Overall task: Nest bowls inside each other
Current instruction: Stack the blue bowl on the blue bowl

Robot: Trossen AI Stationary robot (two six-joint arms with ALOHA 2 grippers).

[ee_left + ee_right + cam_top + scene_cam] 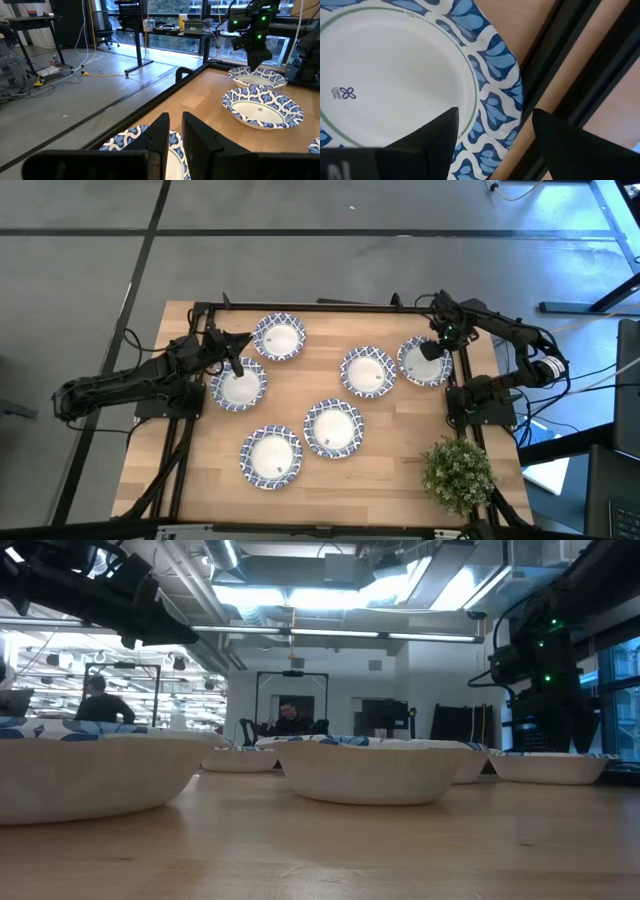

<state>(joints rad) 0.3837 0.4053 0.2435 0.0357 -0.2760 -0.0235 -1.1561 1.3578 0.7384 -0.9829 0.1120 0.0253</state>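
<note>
Six bowls lie singly on the desk (200,480), none yet nested. We see the right end effector (434,350) poised over the far-right bowl (424,362), at that bowl's edge nearest the desk's right side. In the right wrist view its two fingers stand well apart and empty, one finger (427,137) over the white inside, the other over the dark desk frame, so that the patterned rim (492,107) lies between them. We judge that the coming grasp turns on this straddle: the rim sits directly below the open fingers, and a descent would bring them to either side of it.

The nearest neighbour, the middle-right bowl (367,371), lies just beside the far-right bowl on the side toward the desk's centre, and the right arm is plainly the nearer one to both.

The left end effector (236,366) hangs above the left bowl (238,384), with the back-left bowl (279,337) close by; its fingers are nearly closed, with only a narrow gap, and hold nothing.

A round bowl has no long axis, so any point of the rim would serve. Each bowl is shallow, white inside, with a blue-and-white leaf band; the right wrist view shows a thin green ring and a small mark within.
</note>
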